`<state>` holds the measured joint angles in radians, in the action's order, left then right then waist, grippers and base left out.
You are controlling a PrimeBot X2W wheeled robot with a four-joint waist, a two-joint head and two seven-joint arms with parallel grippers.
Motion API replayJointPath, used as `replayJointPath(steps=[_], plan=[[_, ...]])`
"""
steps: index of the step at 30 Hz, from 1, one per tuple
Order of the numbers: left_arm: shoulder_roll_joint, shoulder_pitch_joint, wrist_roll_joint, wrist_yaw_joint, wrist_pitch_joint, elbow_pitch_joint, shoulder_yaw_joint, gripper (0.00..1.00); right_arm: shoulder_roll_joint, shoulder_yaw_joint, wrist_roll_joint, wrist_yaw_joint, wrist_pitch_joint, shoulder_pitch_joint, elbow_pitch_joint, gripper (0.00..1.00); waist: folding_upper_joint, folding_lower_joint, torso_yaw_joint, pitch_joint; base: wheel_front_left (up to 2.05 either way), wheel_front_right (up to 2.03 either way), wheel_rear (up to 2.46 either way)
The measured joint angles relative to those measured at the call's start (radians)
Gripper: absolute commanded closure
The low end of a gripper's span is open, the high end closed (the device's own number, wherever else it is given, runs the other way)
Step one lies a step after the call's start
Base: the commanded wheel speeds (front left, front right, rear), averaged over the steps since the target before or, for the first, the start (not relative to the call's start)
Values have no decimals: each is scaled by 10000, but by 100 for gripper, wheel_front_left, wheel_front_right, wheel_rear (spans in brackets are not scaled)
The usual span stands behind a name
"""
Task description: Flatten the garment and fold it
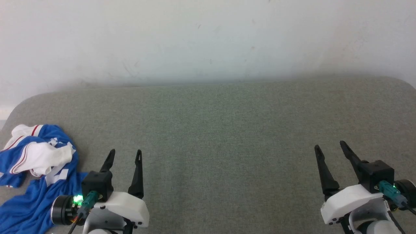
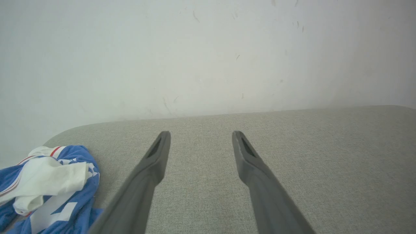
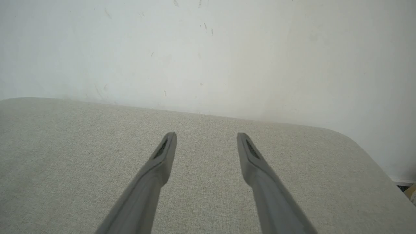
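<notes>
A grey-green, cloth-covered surface with rounded far corners is shown from above, its far edge set against a scuffed white wall. A broad stretch of open cloth is left across the middle and right of the surface. The left end effector is seen at the lower left, its two long dark fingers spread wide apart with nothing held between them. The right end effector is seen at the lower right, well apart from the first, likewise spread wide and empty. Both pairs of fingers are pointed toward the wall, and the open cloth lies between and ahead of them. A crumpled royal-blue jersey garment is heaped at the surface's left edge, just beside the left end effector and near the rounded far-left corner. A white sleeve with red-and-white striped trim is bunched on top of the heap, and parts of large white printed figures are seen among the blue folds.
</notes>
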<state>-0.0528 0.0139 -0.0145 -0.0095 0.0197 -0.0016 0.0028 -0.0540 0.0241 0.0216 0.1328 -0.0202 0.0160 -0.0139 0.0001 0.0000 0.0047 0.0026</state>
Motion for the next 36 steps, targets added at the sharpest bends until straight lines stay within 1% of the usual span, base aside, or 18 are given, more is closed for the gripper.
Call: replayJointPath(steps=[9,17,36], plan=[[0,6,-136,-75,178,33,84,0,0,121,81,0,-190,1,-31,0,0,0,214,51,0,0,0],[0,54,-261,-161,351,105,123,0,0,328,81,0,-347,0,-82,0,0,0,577,85,0,0,0],[0,249,-433,-165,755,157,328,0,2,433,245,0,-750,-1,-288,0,0,0,1985,35,0,0,0]])
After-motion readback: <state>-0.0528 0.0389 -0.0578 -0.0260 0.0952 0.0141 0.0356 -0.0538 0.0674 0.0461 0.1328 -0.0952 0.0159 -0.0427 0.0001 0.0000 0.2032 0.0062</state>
